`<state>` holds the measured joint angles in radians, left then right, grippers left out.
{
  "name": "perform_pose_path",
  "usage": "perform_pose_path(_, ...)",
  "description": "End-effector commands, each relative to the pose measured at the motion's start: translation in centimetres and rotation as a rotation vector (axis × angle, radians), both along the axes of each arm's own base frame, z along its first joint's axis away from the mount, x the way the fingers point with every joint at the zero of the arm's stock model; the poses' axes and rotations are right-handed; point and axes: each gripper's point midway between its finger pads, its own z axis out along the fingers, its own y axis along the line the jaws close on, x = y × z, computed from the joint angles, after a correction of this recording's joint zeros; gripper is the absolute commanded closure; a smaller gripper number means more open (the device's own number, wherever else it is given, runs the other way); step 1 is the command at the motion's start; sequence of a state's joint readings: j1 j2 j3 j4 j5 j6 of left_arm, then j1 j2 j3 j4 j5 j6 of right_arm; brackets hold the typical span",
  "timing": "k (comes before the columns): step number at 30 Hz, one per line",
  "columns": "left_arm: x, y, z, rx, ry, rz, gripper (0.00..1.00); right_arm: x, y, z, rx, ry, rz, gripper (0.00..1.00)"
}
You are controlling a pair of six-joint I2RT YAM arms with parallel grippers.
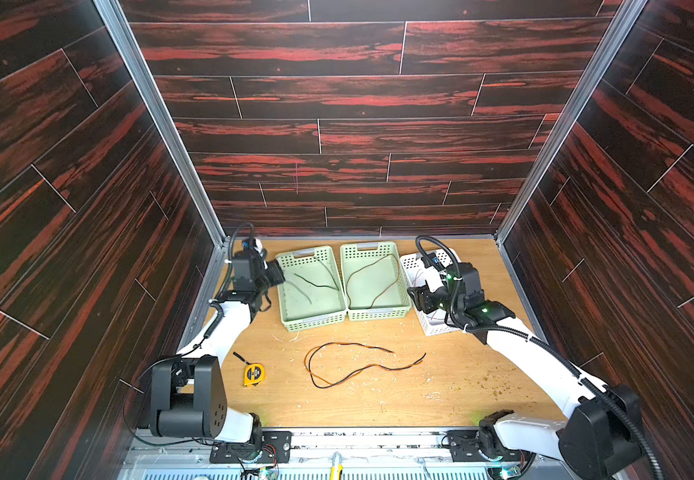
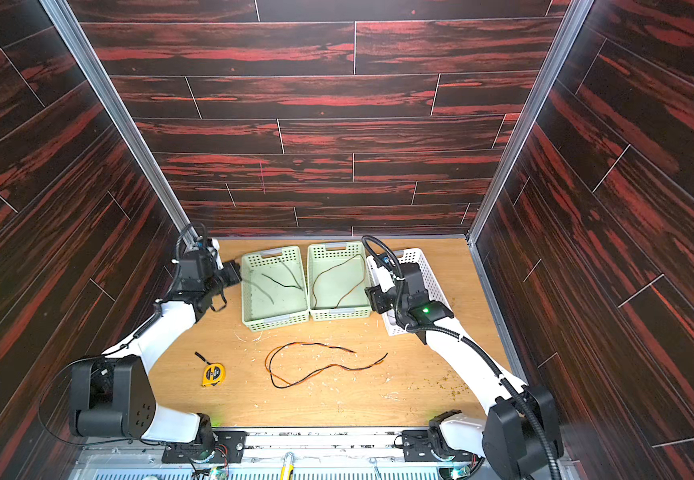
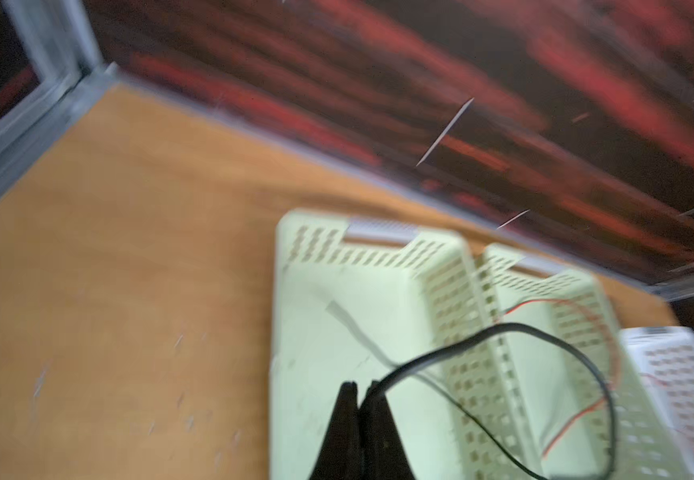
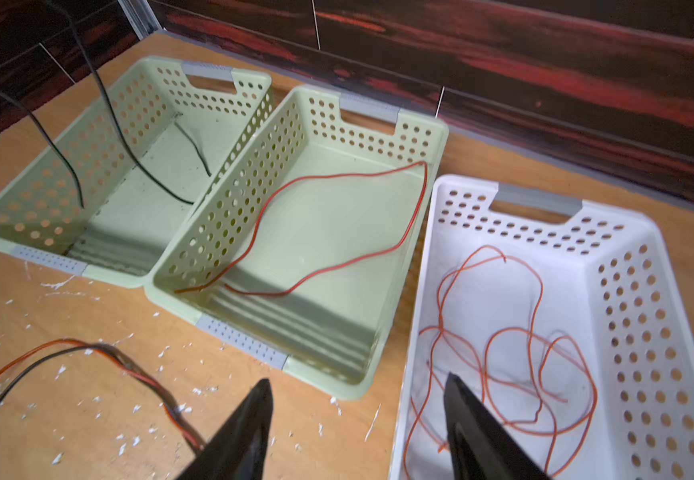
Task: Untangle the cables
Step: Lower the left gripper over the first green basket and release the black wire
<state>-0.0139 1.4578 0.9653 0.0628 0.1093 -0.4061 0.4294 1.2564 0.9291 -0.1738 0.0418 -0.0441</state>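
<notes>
The black cable [image 3: 503, 328] is light, limp and thin. It should sag wherever it is unsupported and slip from a loose pinch, so an end or a stretch clear of crossings looks like the best hold. It hangs from the tip of the left jaws, which are pressed together on it. From there it loops out beyond them and trails down into the left basket [image 4: 88, 137] below. The right jaws stand well apart, holding and touching nothing. Ahead of them a red cable [image 4: 324, 178] lies in the middle basket [image 4: 229, 199]. Beneath one side of them, orange cables [image 4: 507, 330] heap in the white basket [image 4: 627, 316]. Off the other side, a paired cable [image 4: 133, 372] lies loose on the tabletop [image 1: 378, 403].
</notes>
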Motion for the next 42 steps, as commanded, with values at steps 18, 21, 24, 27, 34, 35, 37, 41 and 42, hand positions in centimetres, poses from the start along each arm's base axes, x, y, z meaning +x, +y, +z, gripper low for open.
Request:
perform_pose_path(18, 5.2, -0.3, -6.4, 0.100, 0.232, 0.083, 1.00, -2.0, -0.7, -0.2, 0.069, 0.049, -0.034, 0.36)
perform_pose_path(21, 6.0, -0.2, -7.6, 0.152, 0.265, 0.088, 0.96, -2.3, -1.1, -0.1, 0.061, 0.043, -0.043, 0.36)
perform_pose_path(24, 6.1, 0.7, -8.1, 0.199, 0.295, 0.121, 0.66, -2.7, -1.5, 0.0, 0.055, 0.044, -0.053, 0.36)
perform_pose_path(27, 5.8, 1.1, -7.2, 0.201, 0.263, 0.153, 0.46, -3.0, -1.9, 0.1, 0.054, 0.036, -0.066, 0.36)
perform_pose_path(34, 5.7, 1.0, -1.4, 0.223, 0.091, 0.127, 0.16, -3.2, -1.8, -0.2, 0.050, 0.039, -0.053, 0.35)
perform_pose_path(35, 5.6, 1.0, -0.8, 0.222, 0.078, 0.122, 0.15, -3.2, -1.7, -0.2, 0.051, 0.041, -0.049, 0.35)
perform_pose_path(37, 5.2, 0.2, 0.5, 0.205, 0.039, 0.081, 0.11, -3.1, -1.5, -0.2, 0.057, 0.043, -0.044, 0.36)
perform_pose_path(41, 3.7, -2.3, 2.7, 0.211, -0.038, -0.034, 0.13, -3.1, -1.5, 0.2, 0.064, 0.036, -0.041, 0.35)
perform_pose_path(42, 3.1, -3.1, 2.8, 0.214, -0.037, -0.076, 0.16, -3.2, -1.4, 0.2, 0.065, 0.038, -0.039, 0.35)
